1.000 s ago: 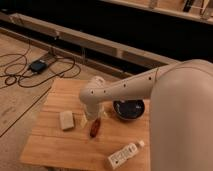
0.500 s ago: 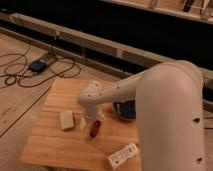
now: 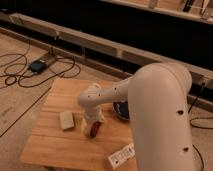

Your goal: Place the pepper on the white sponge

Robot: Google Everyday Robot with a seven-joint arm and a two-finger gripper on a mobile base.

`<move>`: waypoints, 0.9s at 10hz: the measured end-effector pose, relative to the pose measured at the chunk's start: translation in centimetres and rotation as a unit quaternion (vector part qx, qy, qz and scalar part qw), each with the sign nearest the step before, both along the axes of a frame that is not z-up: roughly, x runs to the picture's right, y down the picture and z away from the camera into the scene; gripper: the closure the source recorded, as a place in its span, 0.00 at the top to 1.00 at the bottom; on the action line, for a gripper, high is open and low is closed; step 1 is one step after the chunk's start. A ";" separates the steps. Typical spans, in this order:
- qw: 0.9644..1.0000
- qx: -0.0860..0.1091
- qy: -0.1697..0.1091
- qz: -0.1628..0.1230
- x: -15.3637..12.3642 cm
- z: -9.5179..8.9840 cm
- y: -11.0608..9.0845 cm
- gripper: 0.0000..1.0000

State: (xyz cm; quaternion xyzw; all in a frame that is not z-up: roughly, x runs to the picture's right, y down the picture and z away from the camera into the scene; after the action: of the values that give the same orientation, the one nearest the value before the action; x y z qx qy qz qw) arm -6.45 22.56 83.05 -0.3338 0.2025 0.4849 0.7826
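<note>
**Claw down on the pepper, no grab yet**

Your arm has swung in lower over the last second. The claw [image 3: 90, 122] now sits right above the pepper [image 3: 93, 131], jaws wide, nothing held. The pepper hasn't moved: it lies flat on the wooden table [image 3: 52, 145], just right of the sponge [image 3: 66, 120]. The pepper is dark red, glossy, slim and tapered, so likely slippery. The sponge is a cream block with a flat top and looks soft. Pick still pending.
</note>
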 end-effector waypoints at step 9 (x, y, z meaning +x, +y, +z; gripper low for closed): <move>1.000 0.007 -0.015 0.019 -0.3 -0.6 -2.1 0.00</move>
State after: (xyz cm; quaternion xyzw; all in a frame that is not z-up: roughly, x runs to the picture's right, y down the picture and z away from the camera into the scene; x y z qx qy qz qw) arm -6.78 20.42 82.48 -0.3393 0.1809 0.4957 0.7788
